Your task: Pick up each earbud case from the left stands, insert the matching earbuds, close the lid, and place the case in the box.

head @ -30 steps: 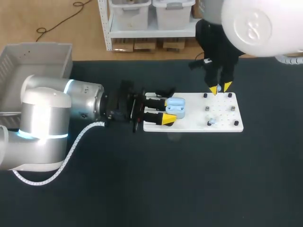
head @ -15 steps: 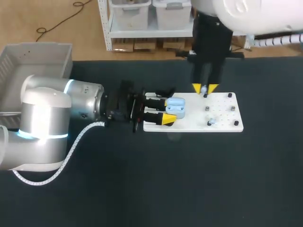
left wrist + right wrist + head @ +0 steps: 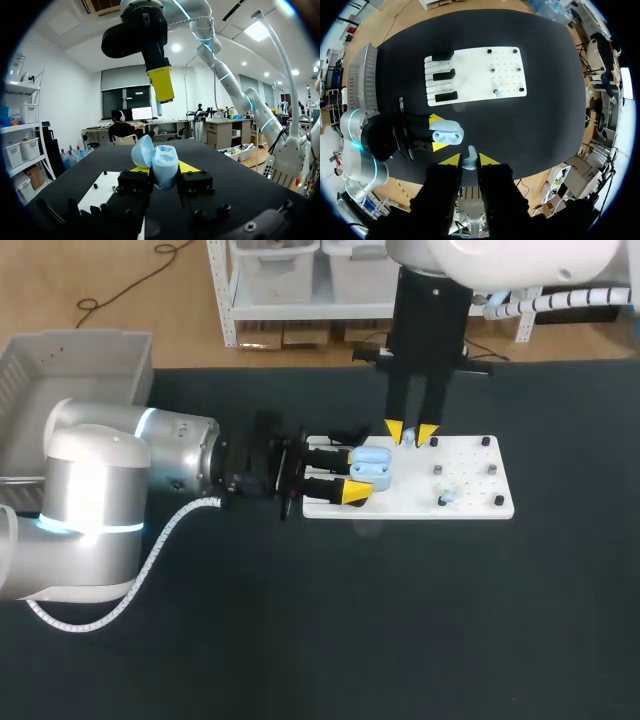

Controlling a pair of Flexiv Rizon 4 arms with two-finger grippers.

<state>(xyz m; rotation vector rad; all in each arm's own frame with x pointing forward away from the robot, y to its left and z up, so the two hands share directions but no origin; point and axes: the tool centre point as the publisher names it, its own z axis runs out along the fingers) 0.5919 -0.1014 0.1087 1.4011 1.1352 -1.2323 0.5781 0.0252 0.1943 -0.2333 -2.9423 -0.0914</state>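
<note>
Across the dark counter (image 3: 400, 620) a white board (image 3: 470, 502) of stands and pegs is laid. At its left end the open earbud case (image 3: 372, 466) is clamped between the fingers of the left hand (image 3: 352, 472), with its sockets turned upward and its lid tipped back. Its long axis is judged to run along those fingers. An earbud (image 3: 470, 160) is pinched in the right hand (image 3: 410, 432), which is held above and just beside the case, on the pegs' side. A short shift toward the left arm, then a descent, is judged necessary.

Head camera overhead, left wrist level and close, right wrist straight down; all share the case (image 3: 372, 463).
</note>
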